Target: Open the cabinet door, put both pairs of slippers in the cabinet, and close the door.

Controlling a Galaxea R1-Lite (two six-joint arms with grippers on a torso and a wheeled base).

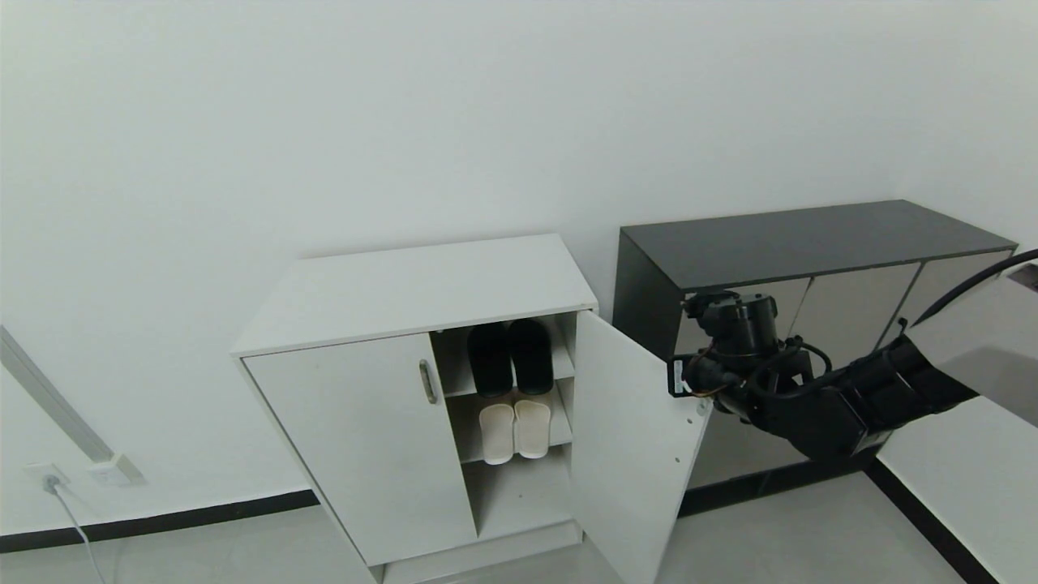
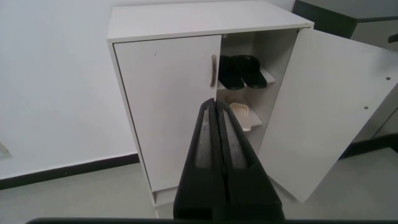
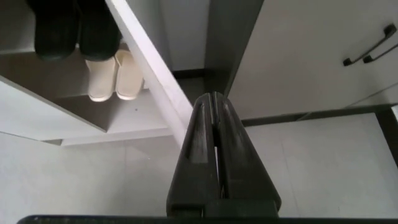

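The white cabinet (image 1: 413, 288) stands against the wall with its right door (image 1: 632, 438) swung open and its left door (image 1: 365, 438) closed. Black slippers (image 1: 511, 357) sit on the upper shelf, white slippers (image 1: 513, 430) on the shelf below. My right gripper (image 1: 677, 378) is shut and empty, right at the open door's outer edge (image 3: 155, 81); its wrist view also shows the black slippers (image 3: 74, 28) and white slippers (image 3: 115, 74). My left gripper (image 2: 215, 103) is shut and empty, hanging in front of the cabinet, apart from it, facing the black slippers (image 2: 242, 71) and white slippers (image 2: 242, 114).
A black sideboard (image 1: 811, 235) stands right of the cabinet, close behind the open door. A white surface (image 1: 965, 470) fills the lower right. A wall socket with a cable (image 1: 49, 480) is at the far left. Bare floor lies before the cabinet.
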